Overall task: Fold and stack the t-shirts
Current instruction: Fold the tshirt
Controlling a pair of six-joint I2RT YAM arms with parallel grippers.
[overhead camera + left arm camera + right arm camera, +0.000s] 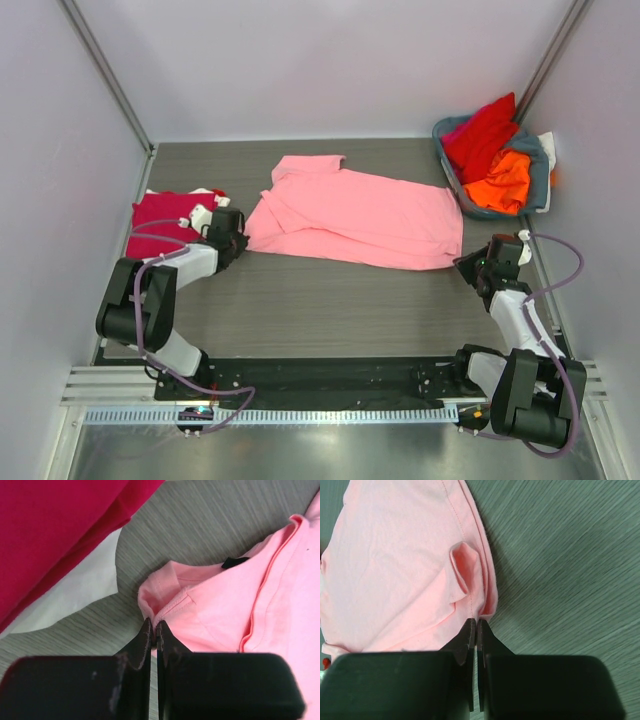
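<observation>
A light pink t-shirt lies spread across the middle of the table, partly folded. My left gripper is shut on its left corner; the left wrist view shows the pink hem pinched between the jaws. My right gripper is shut on the shirt's right near corner, its hem pinched at the tips. A folded crimson t-shirt lies at the left with a white one under it. Red and orange shirts sit in the basket.
The grey-blue basket stands at the back right corner against the wall. White walls close in the table on the left, back and right. The metal rail with the arm bases runs along the near edge.
</observation>
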